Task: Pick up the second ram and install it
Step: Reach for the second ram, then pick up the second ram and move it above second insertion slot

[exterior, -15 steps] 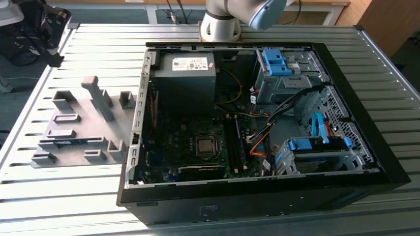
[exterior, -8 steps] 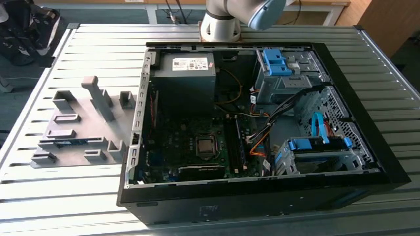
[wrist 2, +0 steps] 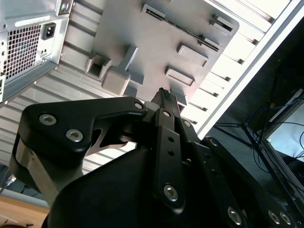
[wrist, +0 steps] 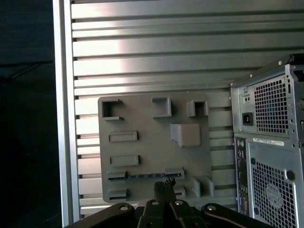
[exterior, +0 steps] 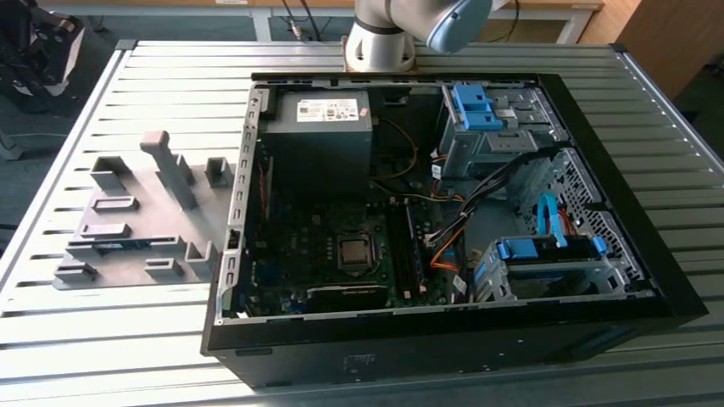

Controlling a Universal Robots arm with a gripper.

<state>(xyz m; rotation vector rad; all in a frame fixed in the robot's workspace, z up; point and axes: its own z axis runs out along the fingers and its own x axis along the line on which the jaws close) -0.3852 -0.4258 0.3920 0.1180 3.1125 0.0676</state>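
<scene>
1. The counter (exterior: 68, 339) carries an open computer case (exterior: 453, 348) and, beside it, a grey fixture plate (wrist: 152, 137).
2. The gripper (wrist: 165, 182) hangs above that plate, closed down narrow and holding nothing.
3. The second ram (wrist: 147, 175) sits in a slot between blocks (wrist: 122, 137) on the plate, apart from the gripper. It is thin and hemmed in, so an off-centre pinch would probably tilt or jam it, or knock a block.

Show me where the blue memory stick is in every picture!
Exterior view: the second ram sits on the grey fixture plate, at the exterior view's left.
First wrist view: between two plate blocks, just beyond the gripper.
Second wrist view: a thin strip across the plate, beyond the gripper.
Shared landmark: the grey fixture plate.
</scene>
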